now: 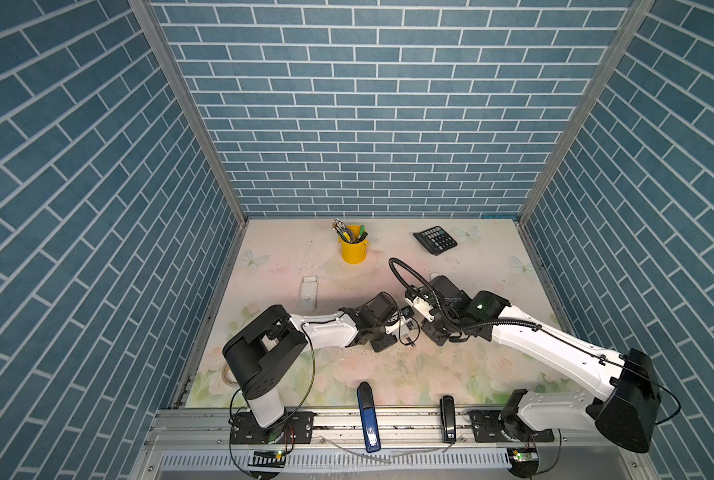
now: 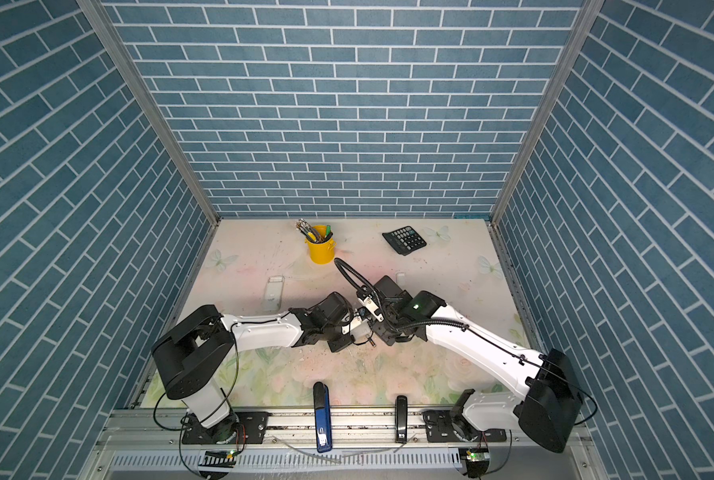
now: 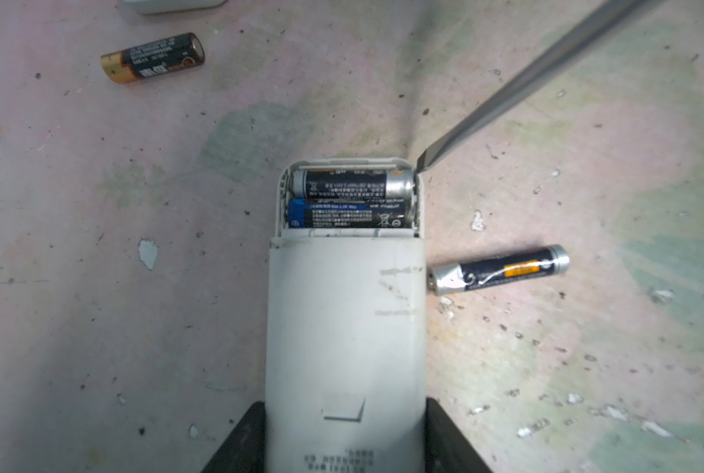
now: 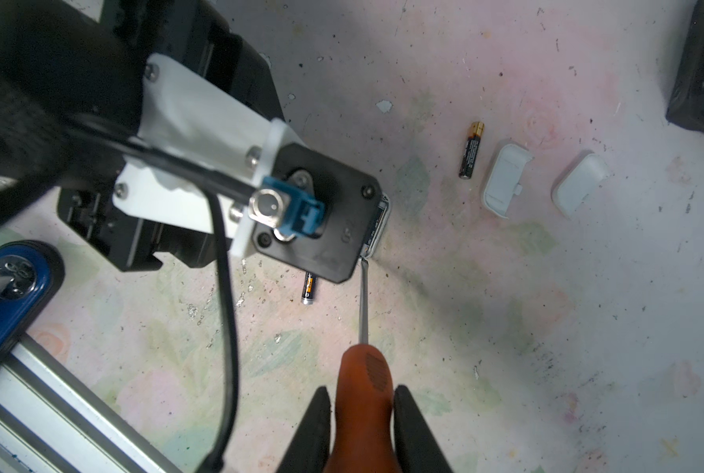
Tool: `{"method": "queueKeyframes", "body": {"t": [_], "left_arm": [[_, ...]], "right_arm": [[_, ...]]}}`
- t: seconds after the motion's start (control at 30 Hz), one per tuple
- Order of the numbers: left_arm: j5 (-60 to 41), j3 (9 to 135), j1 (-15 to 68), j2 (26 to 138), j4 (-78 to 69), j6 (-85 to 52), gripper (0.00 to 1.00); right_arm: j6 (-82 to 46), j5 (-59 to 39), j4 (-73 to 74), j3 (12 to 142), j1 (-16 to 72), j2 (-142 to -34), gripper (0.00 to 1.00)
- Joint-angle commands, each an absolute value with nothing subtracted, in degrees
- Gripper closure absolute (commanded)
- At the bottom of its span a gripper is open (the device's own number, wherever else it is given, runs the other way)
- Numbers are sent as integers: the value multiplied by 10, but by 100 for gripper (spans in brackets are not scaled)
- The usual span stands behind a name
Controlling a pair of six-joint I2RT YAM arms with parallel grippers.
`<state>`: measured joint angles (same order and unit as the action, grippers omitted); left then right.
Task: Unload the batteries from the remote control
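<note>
2 batteries [image 3: 350, 184] sit side by side in the open compartment of the remote control [image 3: 344, 327], clamped by the left gripper [image 3: 344, 444]. 2 loose batteries [image 3: 499, 269] lie on the desk [image 3: 96, 286]. The right gripper [image 4: 360, 426] grips the screwdriver [image 4: 364, 376] handle, its tip at the compartment's corner.

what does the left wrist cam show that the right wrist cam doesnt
Only the left wrist view: a black battery and a blue-banded battery seated in the open compartment of the remote, which the left hand clamps.
Only the right wrist view: the screwdriver by its orange handle in the right hand, two white covers seen whole, a blue stapler.
Both: the screwdriver's blade at the compartment's corner, the gold-ended loose battery, the orange-labelled loose battery.
</note>
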<state>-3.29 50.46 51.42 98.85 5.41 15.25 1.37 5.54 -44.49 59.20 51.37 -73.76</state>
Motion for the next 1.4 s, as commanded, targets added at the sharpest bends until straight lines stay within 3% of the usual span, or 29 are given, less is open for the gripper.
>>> {"method": "queueKeyframes", "body": {"t": [0.0, 1.0, 1.37], "left_arm": [[-25, 494, 518, 1012, 99, 163, 82], [-20, 493, 519, 1010, 101, 163, 84], [-20, 494, 519, 1010, 102, 164, 84]], "right_arm": [[20, 23, -427, 612, 518, -751, 100], [47, 7, -466, 642, 517, -751, 100], [80, 55, -483, 643, 516, -750, 100]]}}
